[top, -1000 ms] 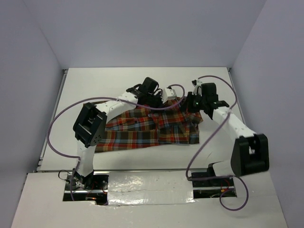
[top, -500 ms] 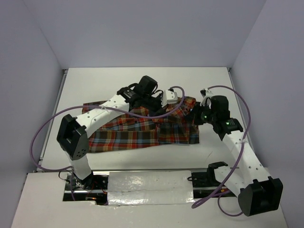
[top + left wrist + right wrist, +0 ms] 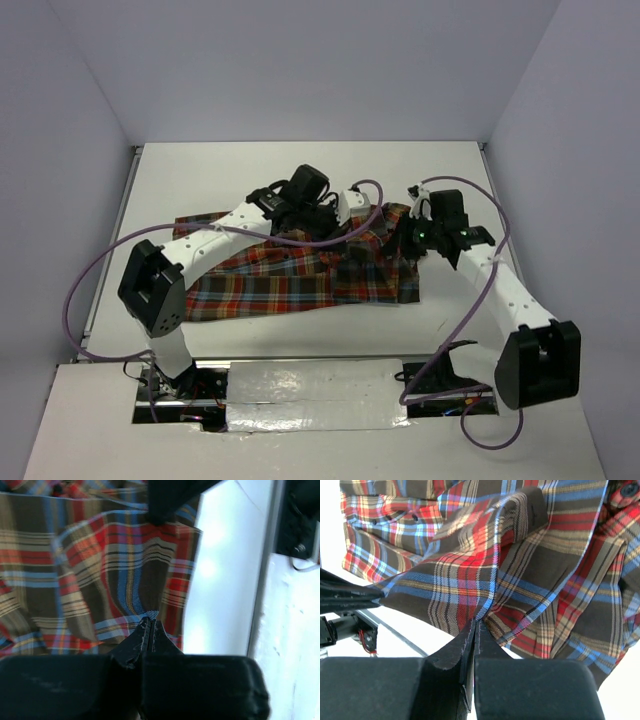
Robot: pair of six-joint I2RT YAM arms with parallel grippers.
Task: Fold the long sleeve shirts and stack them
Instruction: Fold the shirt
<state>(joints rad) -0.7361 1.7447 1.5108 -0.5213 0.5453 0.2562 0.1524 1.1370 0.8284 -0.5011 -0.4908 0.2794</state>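
Nearest the arm bases, the red-orange, brown and light-blue plaid flannel shirt [image 3: 290, 285] lies rumpled across the middle of the frame on the white surface [image 3: 300, 165]. Just past it, the left pincer [image 3: 150, 624] is pinched tight on a fold of the cloth. At centre right the right pincer [image 3: 474, 625] nips another ridge, likely so the two can lift and spread the fabric for folding. Beyond, pale walls [image 3: 300, 70] enclose the surface on three sides.

This is looking like a robotics lab cell: plain pale walls [image 3: 300, 60] are boxing in a white counter [image 3: 230, 170], while purple cables [image 3: 70, 305] are looping off two bolted-down arms [image 3: 205, 243] at its near edge.
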